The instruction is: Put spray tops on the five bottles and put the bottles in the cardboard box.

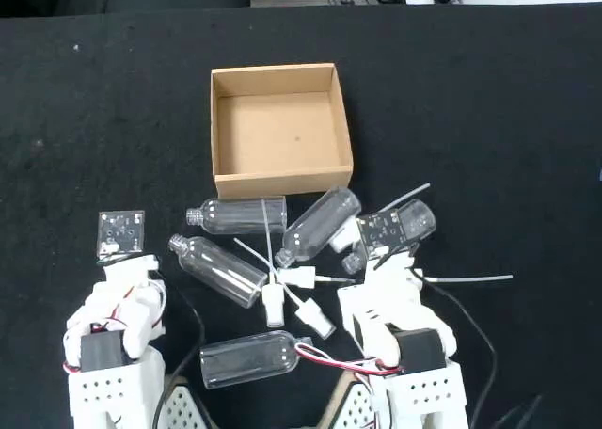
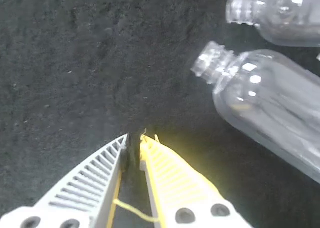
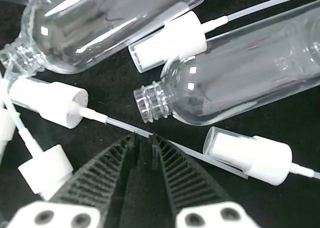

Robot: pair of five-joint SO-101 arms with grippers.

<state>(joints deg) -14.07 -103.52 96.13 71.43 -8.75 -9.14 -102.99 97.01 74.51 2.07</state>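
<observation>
The open cardboard box (image 1: 229, 128) stands at mid table. In front of it several clear, uncapped bottles lie on their sides: one (image 1: 240, 215) near the box, one (image 1: 218, 270) to the left, one (image 1: 320, 224) slanted, one (image 1: 419, 220) partly under the right arm, and one (image 1: 254, 357) between the arm bases. White spray tops (image 1: 273, 302) (image 1: 315, 318) with thin tubes lie loose among them. My left gripper (image 2: 134, 140) is shut over bare cloth, short of a bottle's open neck (image 2: 212, 63). My right gripper (image 3: 142, 138) is shut and holds nothing; its tips meet a thin dip tube (image 3: 117, 124) near a bottle neck (image 3: 150, 104).
The black cloth covers the table (image 1: 489, 119). The left arm (image 1: 118, 307) and right arm (image 1: 395, 316) stand at the near edge, with cables (image 1: 461, 307) trailing behind the right one. A long loose tube (image 1: 470, 278) lies to the right of the right arm.
</observation>
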